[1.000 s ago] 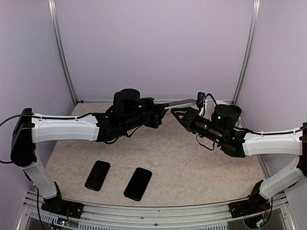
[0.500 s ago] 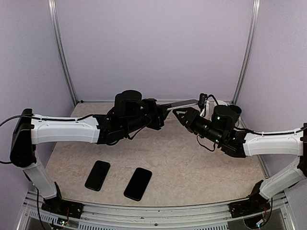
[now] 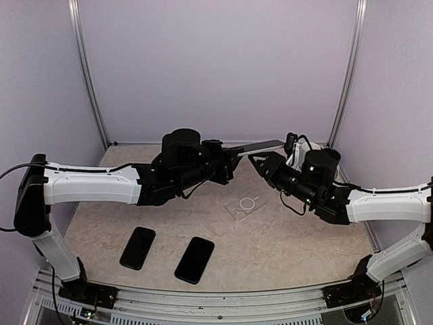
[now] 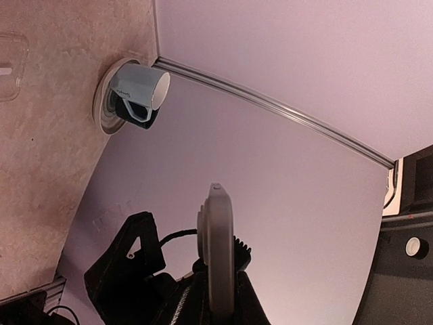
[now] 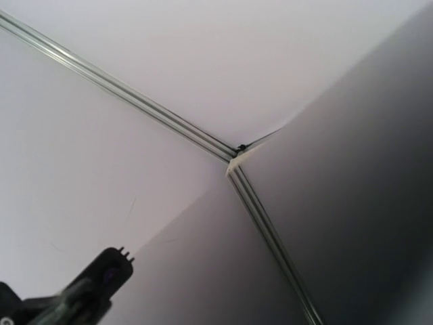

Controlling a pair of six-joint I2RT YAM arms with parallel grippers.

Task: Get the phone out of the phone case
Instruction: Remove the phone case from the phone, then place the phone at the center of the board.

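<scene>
Phone: thin grey slab with a rounded edge, held in the air over the far middle of the table. Long axis runs left–right, nearly level, free end pointing right. Left gripper is clamped on its left end.

Phone case: clear, glossy, ring mark at centre. It lies flat on the speckled beige top, apart from the phone.

Right gripper is just beside the phone; its fingers are half open.

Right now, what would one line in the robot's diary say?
left gripper: shut on phone, aloft | clear case: off, lying on table | right gripper: near phone, half open
</scene>
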